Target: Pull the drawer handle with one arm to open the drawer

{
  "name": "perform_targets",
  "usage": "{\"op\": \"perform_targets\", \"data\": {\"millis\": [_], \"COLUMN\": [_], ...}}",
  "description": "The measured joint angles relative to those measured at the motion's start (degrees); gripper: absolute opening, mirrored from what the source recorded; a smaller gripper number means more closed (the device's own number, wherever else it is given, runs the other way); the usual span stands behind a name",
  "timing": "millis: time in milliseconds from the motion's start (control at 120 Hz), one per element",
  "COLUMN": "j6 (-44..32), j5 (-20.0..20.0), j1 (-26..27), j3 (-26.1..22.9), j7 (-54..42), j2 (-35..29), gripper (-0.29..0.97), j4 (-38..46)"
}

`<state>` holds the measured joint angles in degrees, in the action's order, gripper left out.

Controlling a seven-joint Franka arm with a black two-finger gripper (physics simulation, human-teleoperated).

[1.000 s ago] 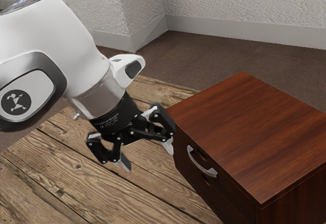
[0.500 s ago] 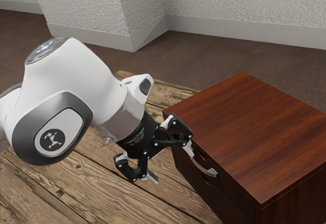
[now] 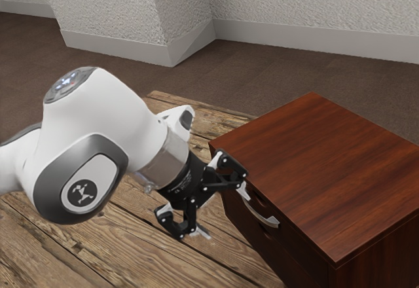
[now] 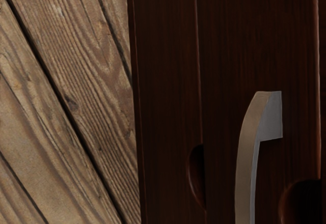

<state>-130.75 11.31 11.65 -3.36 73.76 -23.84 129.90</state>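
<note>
- Wide-open gripper [image 3: 220, 207] at the end of the white arm [image 3: 98, 144], fingers spread far apart, nothing held between them.
- Upper finger [image 3: 230, 169] right at the near-left top corner of the cabinet [image 3: 321, 163], just beside the upper end of the drawer handle [image 3: 259, 211]; contact with the handle impossible to tell.
- Lower finger [image 3: 178, 222] down close to the plank table [image 3: 72, 252], apart from the cabinet front.
- Handle not between the two fingers, only next to the upper one.
- Dark reddish-brown wood cabinet on the table, at the exterior view's right, glossy grain on top.
- Drawer front [image 3: 245, 226] on the cabinet face toward the arm, flush with that face.
- Pale grey curved bar handle across the drawer front, bowed outward, ends bent in toward the wood.
- Same handle [image 4: 254, 147] in the wrist view, seen close up, against dark drawer wood [image 4: 224, 56], with dark rounded recesses [image 4: 196, 175] behind it.
- Weathered table planks [image 4: 56, 107] beside the cabinet edge in the wrist view.
- Round black badge with a white symbol [image 3: 82, 194] on the arm's big grey joint cover; faint lettering on the black wrist ring [image 3: 180, 178], too small to read.
</note>
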Motion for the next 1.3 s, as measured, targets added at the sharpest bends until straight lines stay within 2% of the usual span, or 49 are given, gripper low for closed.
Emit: {"op": "perform_targets", "data": {"millis": [308,1025,1300], "j6": [-4.9,-7.7,-7.9], "j5": [0.0,-0.1,0.0], "j1": [1.6,1.6,1.7], "j3": [0.3,0.4,0.4], "j7": [1.5,3.2,3.4], "j2": [-0.6,2.2,1.8], "gripper": [0.65,0.65,0.58], "j4": [2.6,3.0,3.1]}}
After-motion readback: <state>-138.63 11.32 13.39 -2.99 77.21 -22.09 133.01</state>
